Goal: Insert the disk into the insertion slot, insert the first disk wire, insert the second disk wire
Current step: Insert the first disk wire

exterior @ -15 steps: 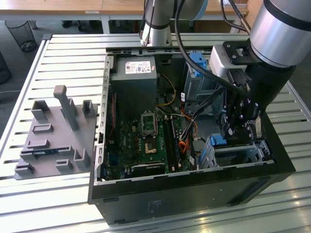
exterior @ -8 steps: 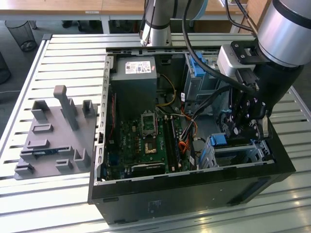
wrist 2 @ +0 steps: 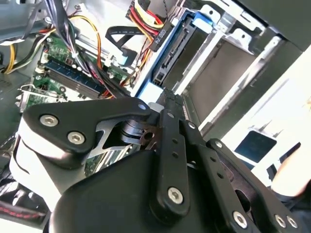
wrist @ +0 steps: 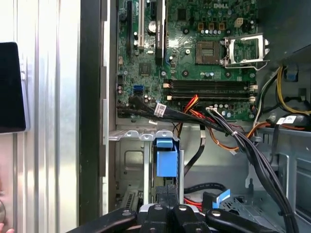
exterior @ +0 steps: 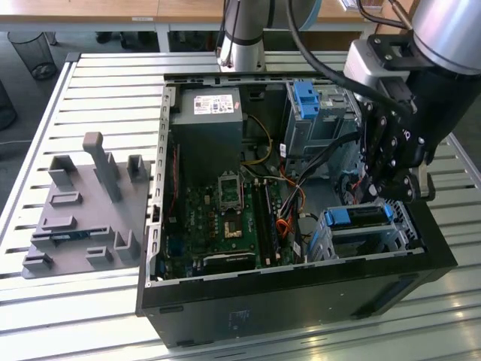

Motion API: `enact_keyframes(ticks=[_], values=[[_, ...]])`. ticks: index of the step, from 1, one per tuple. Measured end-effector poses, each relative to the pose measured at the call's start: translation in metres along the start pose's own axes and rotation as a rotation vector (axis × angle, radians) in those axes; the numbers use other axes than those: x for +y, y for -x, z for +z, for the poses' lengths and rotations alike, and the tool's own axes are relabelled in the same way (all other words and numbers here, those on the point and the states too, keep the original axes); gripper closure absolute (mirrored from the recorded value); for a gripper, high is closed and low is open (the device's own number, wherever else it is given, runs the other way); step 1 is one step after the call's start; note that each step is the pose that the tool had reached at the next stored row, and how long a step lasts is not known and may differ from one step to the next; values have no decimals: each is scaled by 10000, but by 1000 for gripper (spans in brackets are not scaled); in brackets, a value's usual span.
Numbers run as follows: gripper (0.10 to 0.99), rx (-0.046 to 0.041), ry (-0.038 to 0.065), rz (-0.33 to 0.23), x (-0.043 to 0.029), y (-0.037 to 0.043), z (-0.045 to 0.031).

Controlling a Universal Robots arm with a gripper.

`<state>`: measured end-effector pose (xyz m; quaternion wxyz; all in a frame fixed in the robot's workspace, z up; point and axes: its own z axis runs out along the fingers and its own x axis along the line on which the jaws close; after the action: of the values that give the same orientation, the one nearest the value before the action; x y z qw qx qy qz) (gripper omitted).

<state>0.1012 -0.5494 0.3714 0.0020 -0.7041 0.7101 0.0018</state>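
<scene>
In the exterior view, going from its left, a matte grey moulded fixture with upright posts and shallow pockets lies on the ribbed aluminium table. Beside it stands the open black computer case, its wall smooth and dark. Inside come a boxy grey power supply, then the green motherboard with its square metal socket frame, then a loose tangle of black, orange and red cables. Further right stands a tall grey cage with a blue bracket. Nearest the case's front wall is the insertion slot – low, silver, perforated sheet metal – and the disk lies within it, the bright blue plastic carrier showing along its top. The gripper, a black linkage of flat bars and silver screw heads, hangs just above the disk. In the first wrist view its jaws are together – the fingertips meet just at the edge of the blue carrier.
</scene>
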Motion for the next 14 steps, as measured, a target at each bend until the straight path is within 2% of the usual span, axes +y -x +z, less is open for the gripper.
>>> enact_keyframes(ticks=[3, 6, 12, 14], values=[[980, -2, 0, 0, -2, 0, -80], [980, -16, 0, -1, -42, 0, -89], [980, -52, 4, -2, -237, 7, -86], [980, -67, 4, 28, -275, 15, -80]])
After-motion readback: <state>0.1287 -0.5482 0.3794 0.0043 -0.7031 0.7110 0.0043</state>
